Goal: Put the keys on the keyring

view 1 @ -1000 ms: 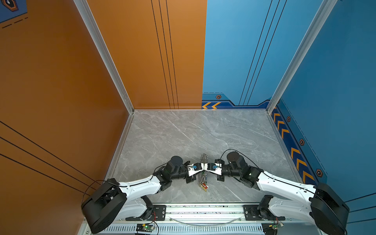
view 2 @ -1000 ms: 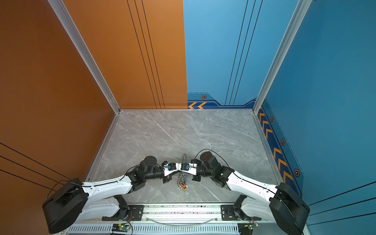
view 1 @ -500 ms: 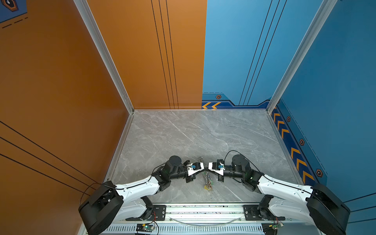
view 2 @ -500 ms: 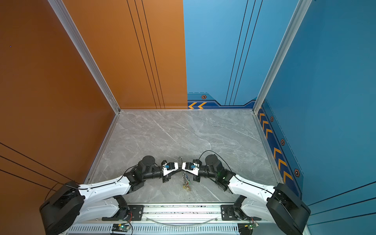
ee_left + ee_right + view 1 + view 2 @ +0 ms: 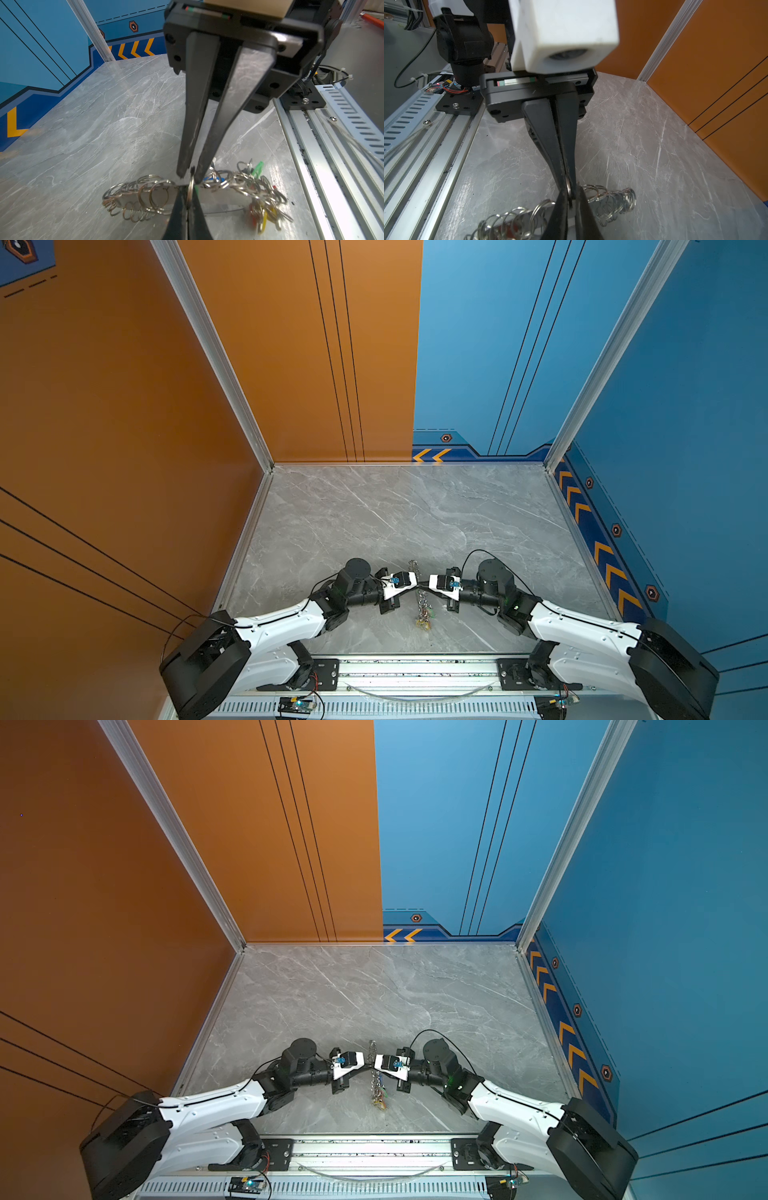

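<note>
Nearest you, beside the rail [image 5: 301, 145], the keys [image 5: 259, 207] hang bunched above the tabletop [image 5: 104, 124] at the near end of the keyring [image 5: 162, 195], with green, yellow and red tags showing. The keyring hangs in the air and runs away from you, right under both grippers, its far end [image 5: 413, 566] poking out beyond them.

Now the meeting point. Your left gripper [image 5: 566, 178] has its fingers pressed together on a small silver ring [image 5: 190, 187], held on edge over the keyring's middle. Your right gripper [image 5: 190, 176] faces it head-on, fingers a slit apart with the ring's upper rim between them. Whether they actually bear on it, I cannot tell.

My read is that you're working this ring onto the keyring. Make the left pinch your anchor, let the right handle only the free rim, and use small, slow moves so the ring doesn't twist out or drag the loop.

The hard part is that the fingers cover the spot where the ring meets the keyring, so I can't say if it's threaded. A sliver of green [image 5: 196, 190] shows beside the left fingers and may be a tag. In both top views it's all too small.
</note>
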Robot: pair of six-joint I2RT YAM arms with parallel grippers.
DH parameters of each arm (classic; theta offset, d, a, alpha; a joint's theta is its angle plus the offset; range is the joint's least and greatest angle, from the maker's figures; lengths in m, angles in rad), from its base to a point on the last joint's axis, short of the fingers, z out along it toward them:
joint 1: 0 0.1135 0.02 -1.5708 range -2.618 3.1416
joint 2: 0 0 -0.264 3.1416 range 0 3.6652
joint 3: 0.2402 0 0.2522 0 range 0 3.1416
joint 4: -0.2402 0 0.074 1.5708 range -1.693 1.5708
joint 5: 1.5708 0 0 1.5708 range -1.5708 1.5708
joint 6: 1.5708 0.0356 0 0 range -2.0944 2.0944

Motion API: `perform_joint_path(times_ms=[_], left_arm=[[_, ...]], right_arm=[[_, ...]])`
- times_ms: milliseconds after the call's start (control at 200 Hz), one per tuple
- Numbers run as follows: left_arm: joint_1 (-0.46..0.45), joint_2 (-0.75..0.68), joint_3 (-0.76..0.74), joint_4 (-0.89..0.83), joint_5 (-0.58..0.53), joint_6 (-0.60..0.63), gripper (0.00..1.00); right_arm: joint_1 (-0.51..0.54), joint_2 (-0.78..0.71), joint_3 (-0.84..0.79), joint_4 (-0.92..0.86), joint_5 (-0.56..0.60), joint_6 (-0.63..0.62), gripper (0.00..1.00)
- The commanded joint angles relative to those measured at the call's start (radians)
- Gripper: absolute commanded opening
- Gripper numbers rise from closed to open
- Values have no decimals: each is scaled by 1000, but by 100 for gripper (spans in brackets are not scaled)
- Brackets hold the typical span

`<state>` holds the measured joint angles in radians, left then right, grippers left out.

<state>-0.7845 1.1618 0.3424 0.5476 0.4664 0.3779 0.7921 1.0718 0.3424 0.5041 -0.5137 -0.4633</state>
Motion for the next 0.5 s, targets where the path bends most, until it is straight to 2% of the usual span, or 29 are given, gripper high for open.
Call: perform_joint_path(times_ms=[0,130,496], left_arm=[[2,11,9,12,-18,19,0],[2,21,13,9,-18,26,0],[-1,30,16,9,-11,28,0]], right_arm=[[12,-53,63,-235,109,-119,20],[44,-57,90,-303,181,-161,21],[80,2,132,-283,163,-153,18]])
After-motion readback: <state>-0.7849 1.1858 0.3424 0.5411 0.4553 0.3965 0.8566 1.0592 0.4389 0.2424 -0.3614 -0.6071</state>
